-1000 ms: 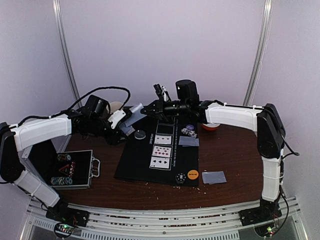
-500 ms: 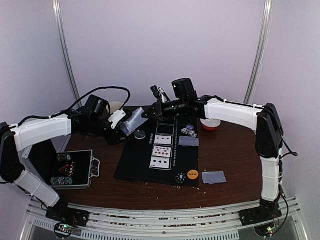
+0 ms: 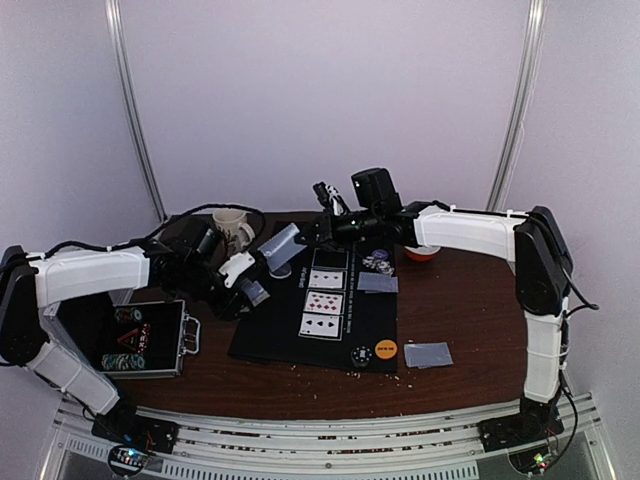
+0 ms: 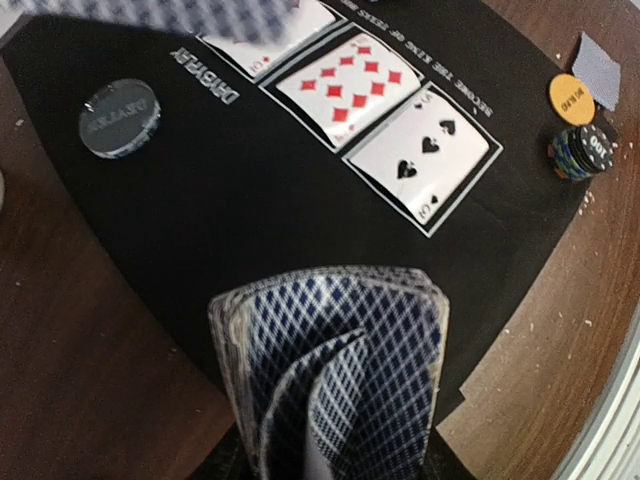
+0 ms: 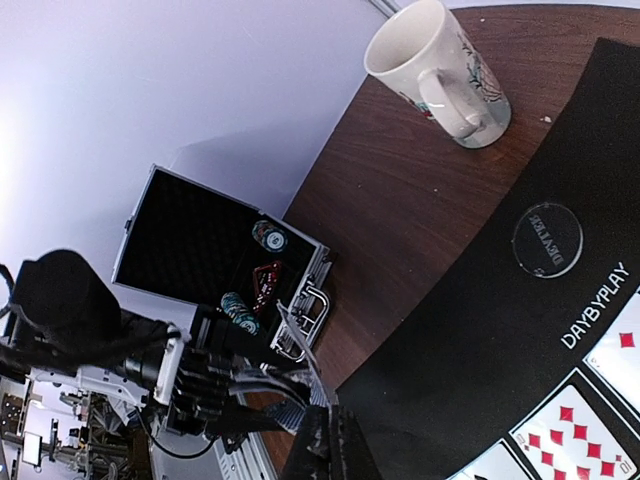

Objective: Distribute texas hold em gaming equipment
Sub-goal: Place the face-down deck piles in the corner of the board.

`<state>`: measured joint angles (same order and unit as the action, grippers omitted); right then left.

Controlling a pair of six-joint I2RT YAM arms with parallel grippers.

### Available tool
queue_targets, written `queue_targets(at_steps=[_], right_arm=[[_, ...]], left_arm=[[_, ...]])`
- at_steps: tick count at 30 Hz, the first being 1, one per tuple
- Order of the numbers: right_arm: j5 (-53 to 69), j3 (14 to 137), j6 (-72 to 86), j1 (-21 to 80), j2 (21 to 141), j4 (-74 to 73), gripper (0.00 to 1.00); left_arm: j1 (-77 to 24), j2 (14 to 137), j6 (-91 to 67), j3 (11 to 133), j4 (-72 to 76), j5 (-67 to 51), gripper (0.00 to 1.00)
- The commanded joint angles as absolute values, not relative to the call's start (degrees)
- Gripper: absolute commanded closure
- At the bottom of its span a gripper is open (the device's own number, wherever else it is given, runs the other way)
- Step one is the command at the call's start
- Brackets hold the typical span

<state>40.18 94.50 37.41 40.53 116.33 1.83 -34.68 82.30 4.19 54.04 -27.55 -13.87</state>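
My left gripper [image 3: 248,280] is shut on a deck of check-backed playing cards [image 4: 330,370], held upright above the black mat's [image 3: 270,330] left edge; its fingers are hidden behind the deck. My right gripper [image 3: 308,234] is shut on a single card [image 3: 280,245] held in the air above the mat's far left corner, apart from the deck. That card shows edge-on [image 5: 305,360] in the right wrist view. Three face-up cards [image 3: 324,302] lie in a column on the mat. Chips [image 3: 378,262], a face-down card [image 3: 378,283], an orange button [image 3: 385,349] and a white-black disc [image 3: 360,355] also lie there.
A white patterned mug [image 3: 232,228] stands at the far left, a red-and-white bowl [image 3: 422,252] at the far right. An open metal case [image 3: 140,340] with chips lies at the near left. A round dealer disc [image 4: 120,117] rests on the mat. Another face-down card [image 3: 428,354] lies right of the mat.
The left gripper has come nearer and lower with the deck. The right gripper has stayed high with one card, so card and deck are now apart. The mug has come into view.
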Motion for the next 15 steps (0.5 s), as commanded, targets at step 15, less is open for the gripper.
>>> queue_targets(at_steps=[15], right_arm=[[29.84,83.0,29.91,38.33,101.44,-6.66,1.0]], left_arm=[[-52.83,80.42,-9.74,41.59,-21.39,-13.27,0.56]])
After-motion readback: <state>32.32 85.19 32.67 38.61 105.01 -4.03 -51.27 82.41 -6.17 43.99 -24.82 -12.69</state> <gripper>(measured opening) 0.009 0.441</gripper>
